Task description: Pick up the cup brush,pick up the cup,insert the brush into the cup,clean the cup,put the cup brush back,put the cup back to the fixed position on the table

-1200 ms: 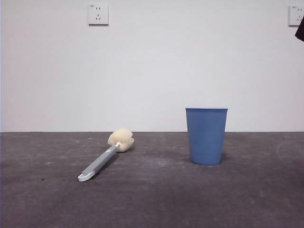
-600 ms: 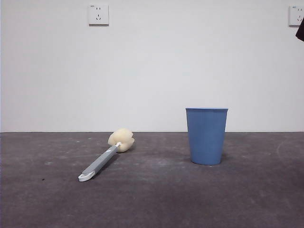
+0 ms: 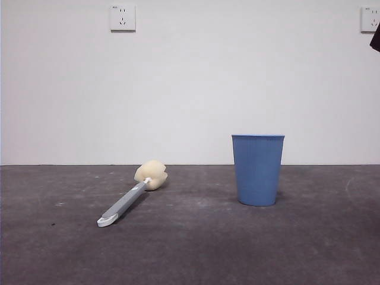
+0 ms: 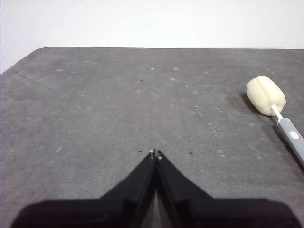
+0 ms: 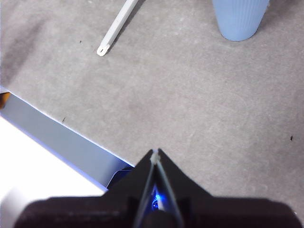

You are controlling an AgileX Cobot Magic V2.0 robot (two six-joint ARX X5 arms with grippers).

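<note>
- Fingertips of my left gripper [image 4: 155, 153] were pressed together, holding nothing, above bare table [image 4: 95, 109]; the cup brush [image 4: 273, 107] lay well off at about 2 o'clock from the tips in the left wrist view, sponge head farther out, handle running back toward the picture's edge.
- Fingertips of my right gripper [image 5: 155, 152] were likewise closed tip to tip and empty, high over the table [image 5: 199, 104]; from those tips the cup [image 5: 239, 18] stood at roughly 1 o'clock and the white end of the cup brush [image 5: 114, 31] at roughly 11 o'clock, both well apart from the jaws.
- In the front view I saw the cup brush [image 3: 132, 195] lying flat on the table [image 3: 196, 249], its cream sponge head at the far end and its white tip toward the camera, the handle slanting from 1 o'clock down to 7 o'clock.
- I saw the cup [image 3: 257, 170] standing upright, mouth up, at 3 o'clock from the brush, well apart from it.
- Only a black arm tip [image 3: 375, 37] showed at the top right corner; I could not tell which arm it was.
- Two wall sockets [image 3: 122, 18] sat high on the white wall behind.
</note>
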